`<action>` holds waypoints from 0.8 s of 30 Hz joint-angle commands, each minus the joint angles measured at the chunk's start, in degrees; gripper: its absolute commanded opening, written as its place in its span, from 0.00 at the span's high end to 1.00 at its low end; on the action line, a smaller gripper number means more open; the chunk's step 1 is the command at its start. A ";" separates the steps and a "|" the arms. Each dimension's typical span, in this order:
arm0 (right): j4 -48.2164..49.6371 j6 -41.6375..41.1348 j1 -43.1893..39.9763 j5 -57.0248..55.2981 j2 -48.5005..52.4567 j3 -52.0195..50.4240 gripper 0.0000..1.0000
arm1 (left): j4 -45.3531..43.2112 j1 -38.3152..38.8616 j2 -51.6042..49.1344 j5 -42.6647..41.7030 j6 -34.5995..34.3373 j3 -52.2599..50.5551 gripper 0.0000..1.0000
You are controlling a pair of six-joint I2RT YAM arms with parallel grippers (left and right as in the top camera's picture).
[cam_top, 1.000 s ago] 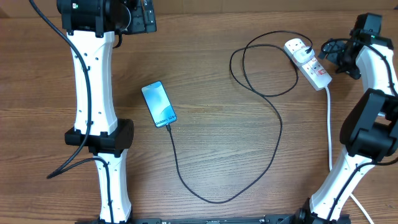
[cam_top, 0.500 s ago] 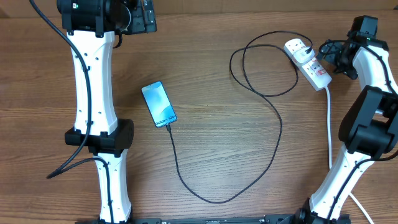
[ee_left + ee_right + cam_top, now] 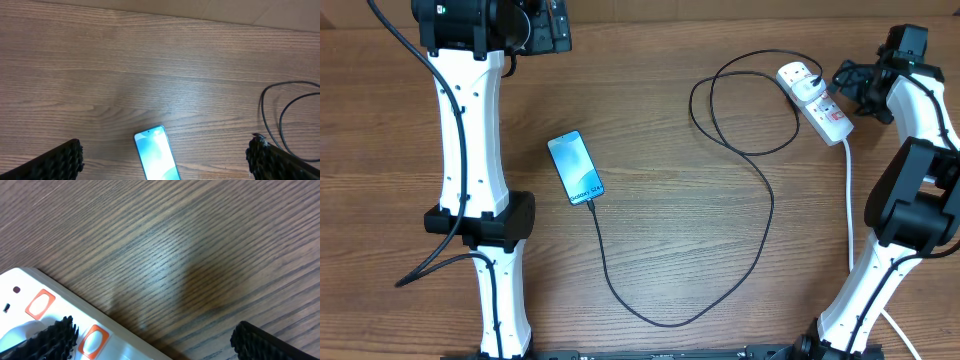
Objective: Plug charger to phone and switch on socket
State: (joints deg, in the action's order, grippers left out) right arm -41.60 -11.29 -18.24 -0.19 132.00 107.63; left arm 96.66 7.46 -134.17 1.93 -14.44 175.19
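The phone point(image 3: 575, 167) lies on the table with its cyan-blue screen up; it also shows in the left wrist view point(image 3: 157, 159). The charger cable point(image 3: 760, 190) runs from the phone's near end in a wide loop to a plug in the socket point(image 3: 814, 101), a white power strip with red switches at the far right. The strip shows in the right wrist view point(image 3: 55, 315). My right gripper point(image 3: 848, 80) is open, just right of the strip. My left gripper point(image 3: 545, 25) is open and empty, high at the far left, with the phone between its fingers in the left wrist view.
The strip's thick white cord point(image 3: 849, 210) runs down the right side past the right arm. The left arm stands along the left side of the table. A pale board edges the far side point(image 3: 200, 10).
The right gripper has shifted slightly toward the strip's right side. The phone, cable and left arm have not moved.
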 commanded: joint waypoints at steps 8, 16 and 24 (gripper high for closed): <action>0.15 0.48 0.33 1.31 2.12 -0.87 0.00 | 0.13 -0.31 0.02 -0.48 0.70 0.33 0.01; -0.13 0.48 0.68 3.56 3.98 -0.87 0.00 | 0.13 -0.31 0.02 -0.48 0.70 0.33 0.01; -2.01 0.50 0.92 3.52 3.98 -0.87 0.00 | 0.13 -0.31 0.02 -0.46 0.70 0.33 0.00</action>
State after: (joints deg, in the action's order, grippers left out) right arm -41.67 -11.49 -18.26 2.28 134.52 107.20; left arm 96.66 7.46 -134.17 1.93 -14.44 175.19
